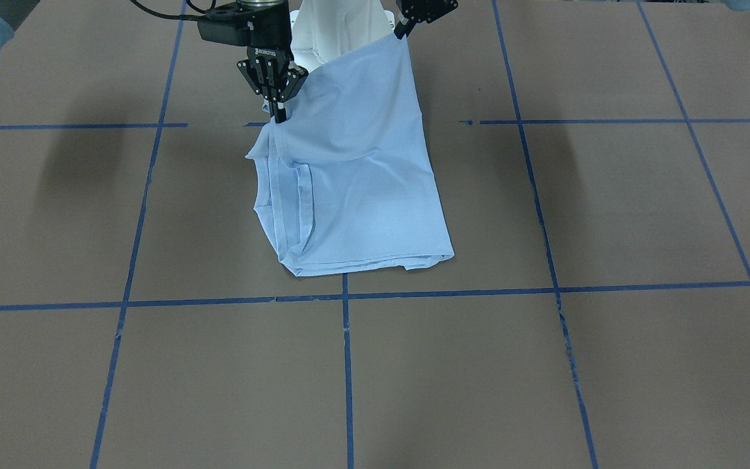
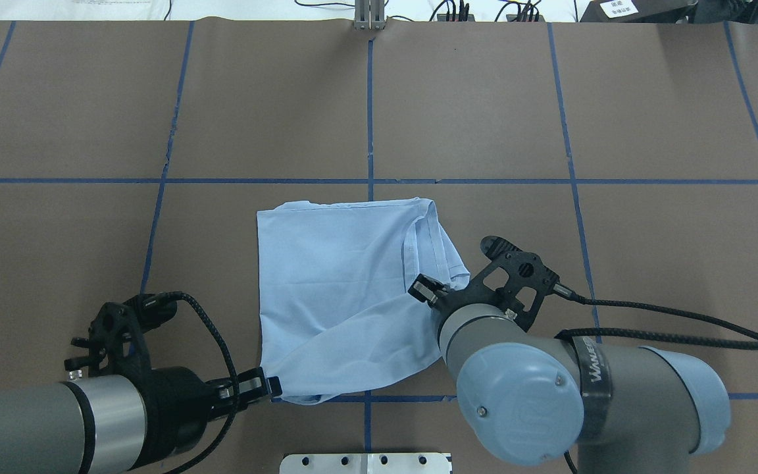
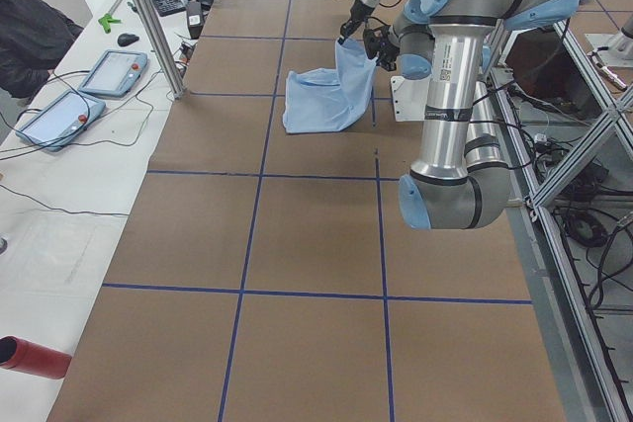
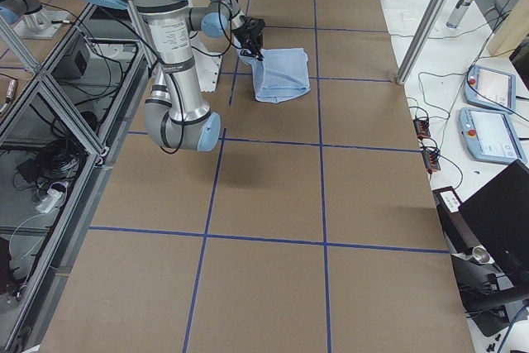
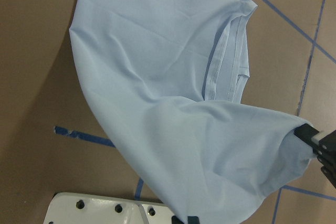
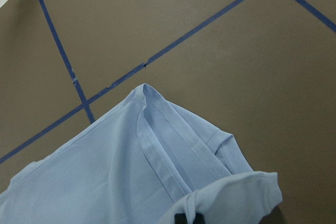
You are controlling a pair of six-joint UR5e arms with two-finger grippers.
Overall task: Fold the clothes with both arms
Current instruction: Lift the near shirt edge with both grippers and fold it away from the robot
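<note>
Left claw (image 2: 272, 387): clenched on the near left corner of the T-shirt (image 2: 333, 263), holding it off the table (image 2: 649, 263).
Right claw (image 2: 422, 288): clamped on the shirt's near right edge, just beside the sleeve (image 2: 433, 247), also raised.
Shirt, near part: light blue, pulled up between the two claws. It sags in a shallow curve there.
Shirt, far part: lies flat near the table's middle as a rough rectangle, folded over on itself. Its far edge stops just short of a cross line of blue tape (image 2: 484, 181).
Cloth: thin, matte and smooth, with soft creases. The sleeve is tucked along the right side, and its hem shows as a stitched band (clearest from the right wrist).
Table: flat brown matte cover, marked into large squares by the tape.
Hidden: in the wrist views the fingertips sink into cloth and only their dark tips show. The left arm (image 2: 37, 421) and right arm (image 2: 537, 395) are cut off by the near frame edge. The right arm covers part of the shirt's near right side.
</note>
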